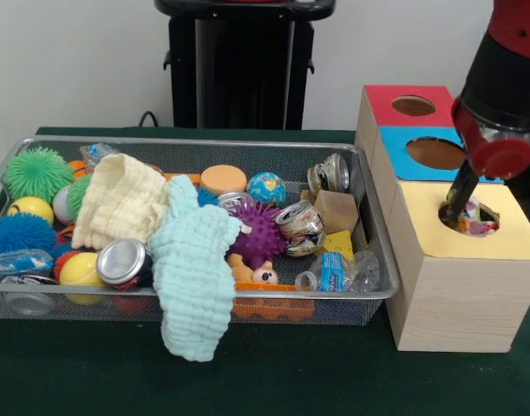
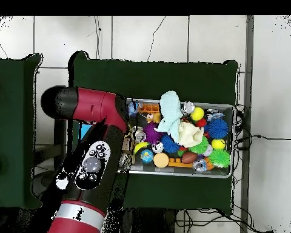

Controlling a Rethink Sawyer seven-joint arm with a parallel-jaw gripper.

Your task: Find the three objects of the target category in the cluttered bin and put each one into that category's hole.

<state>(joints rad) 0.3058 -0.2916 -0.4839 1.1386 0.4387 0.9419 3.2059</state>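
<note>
Green cloth covers the table, white wall behind; landmark is the wire bin (image 1: 369, 299), packed with clutter. Right of bin sits a wooden box with three holes in its top: red-top hole (image 1: 413, 106) farthest back, blue-top hole (image 1: 435, 153) in the middle, yellow-top hole (image 1: 469, 217) nearest the camera. Gripper (image 1: 456, 211) is down at the yellow-top hole, tip at or just inside the rim, well right of the bin; can't tell how wide the claw is or whether it has hold of anything. Something crinkly and multicoloured (image 1: 477, 218) lies inside that hole at the tip, looks like a wrapper or packet. My read: yellow hole takes soft plastic packaging, and this is a pick step. Candidate still in the bin: clear plastic packet with blue label (image 1: 334, 270) at the front right corner, long axis roughly left-right. It lies left of the claw, on the near side of the bin wall, so next move means lift clear of the hole, travel left over the wall, descend. Overhead view: arm (image 2: 90, 164) hides the box
</note>
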